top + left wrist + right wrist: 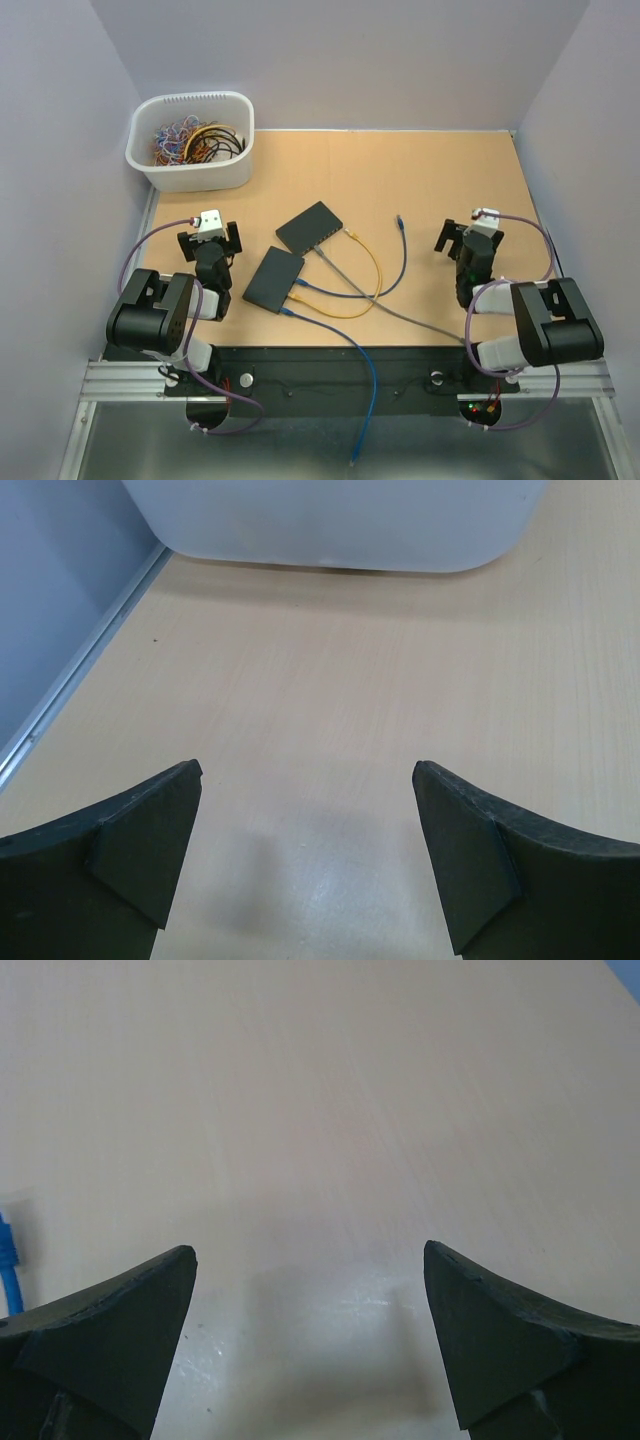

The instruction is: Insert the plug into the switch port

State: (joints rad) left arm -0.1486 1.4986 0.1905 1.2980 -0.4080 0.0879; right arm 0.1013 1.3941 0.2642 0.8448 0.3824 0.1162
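A pale wood-grain table [450, 180] with a soft sheen carries two matt black switches [309, 227] and a smooth white plastic bin [195, 176].

The top camera looked steeply down from above the near edge across the whole table [450, 180]. Both wrist cameras sat low and close, facing forward along it. The left shared the white bin [340, 525] with the top view, the right perhaps a blue cable [8, 1265].

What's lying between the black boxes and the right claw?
Top view shows a yellow cable, a grey cable, and a blue cable ending in a loose plug.
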